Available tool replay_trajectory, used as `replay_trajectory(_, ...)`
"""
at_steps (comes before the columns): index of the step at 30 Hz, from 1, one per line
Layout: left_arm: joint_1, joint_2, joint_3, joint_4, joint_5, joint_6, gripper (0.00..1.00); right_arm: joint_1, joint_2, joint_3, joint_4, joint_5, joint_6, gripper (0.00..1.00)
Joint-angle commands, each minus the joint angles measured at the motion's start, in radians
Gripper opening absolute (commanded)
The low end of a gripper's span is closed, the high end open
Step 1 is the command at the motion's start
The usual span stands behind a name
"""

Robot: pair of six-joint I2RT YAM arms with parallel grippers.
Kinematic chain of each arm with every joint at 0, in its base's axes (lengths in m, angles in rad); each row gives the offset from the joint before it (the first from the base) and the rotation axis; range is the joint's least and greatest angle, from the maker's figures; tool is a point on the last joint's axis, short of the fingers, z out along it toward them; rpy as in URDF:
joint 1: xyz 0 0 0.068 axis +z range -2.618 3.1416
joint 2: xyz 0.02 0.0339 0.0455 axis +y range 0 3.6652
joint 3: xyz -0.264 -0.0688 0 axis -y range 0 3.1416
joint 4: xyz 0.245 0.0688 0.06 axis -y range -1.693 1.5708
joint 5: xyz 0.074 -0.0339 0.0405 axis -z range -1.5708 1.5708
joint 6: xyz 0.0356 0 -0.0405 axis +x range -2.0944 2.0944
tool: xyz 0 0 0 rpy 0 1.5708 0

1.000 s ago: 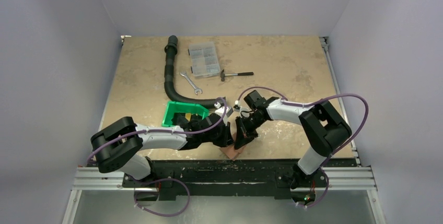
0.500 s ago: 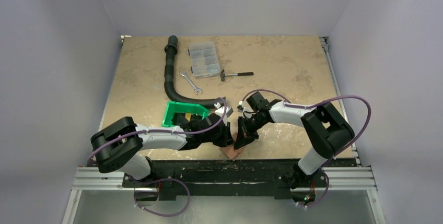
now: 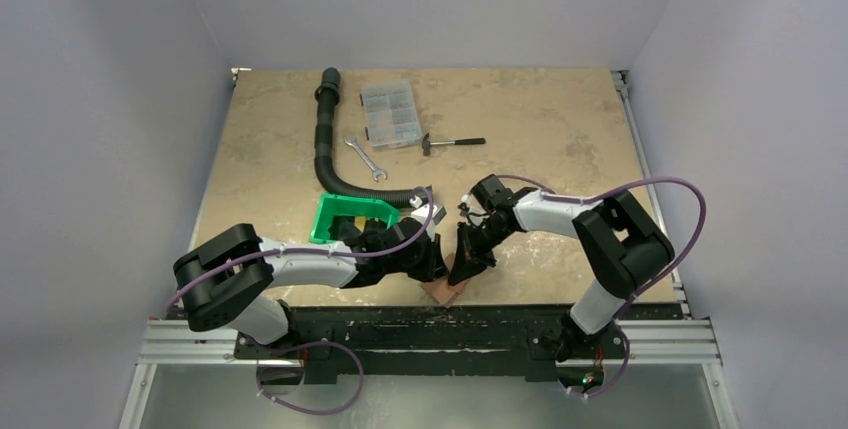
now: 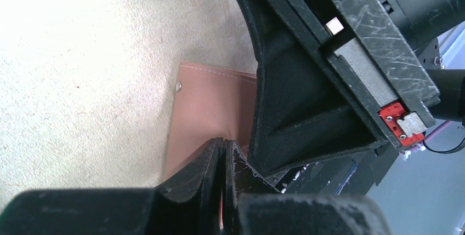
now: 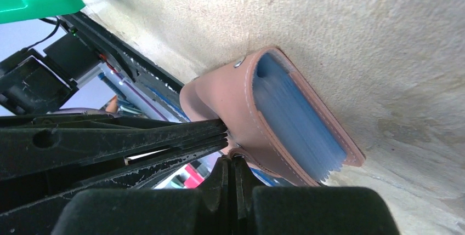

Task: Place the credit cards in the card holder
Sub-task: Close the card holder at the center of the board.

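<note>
**Right wrist view: leather holder gaping at the table's near edge**

The card holder, smooth reddish-brown leather with pale stitching, gapes open on the mottled beige table, baring ribbed grey-blue pockets. The left gripper pinches its raised cover. The right gripper, pressed together, touches the stitched edge.
</note>
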Motion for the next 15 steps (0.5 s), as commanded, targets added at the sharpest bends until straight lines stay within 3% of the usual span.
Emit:
replay_trajectory(1,-0.011,0.030,-0.033,-0.074,0.038,0.002,0.00,-0.009,0.083,0.034,0.108,0.324,0.023,0.00)
replay_trajectory(7,-0.011,0.029,-0.034,-0.072,0.041,0.004,0.00,-0.009,0.126,0.083,0.058,0.426,0.062,0.00)
replay_trajectory(15,-0.011,0.013,-0.039,-0.074,0.036,0.004,0.00,0.061,0.169,0.114,0.011,0.715,0.181,0.00)
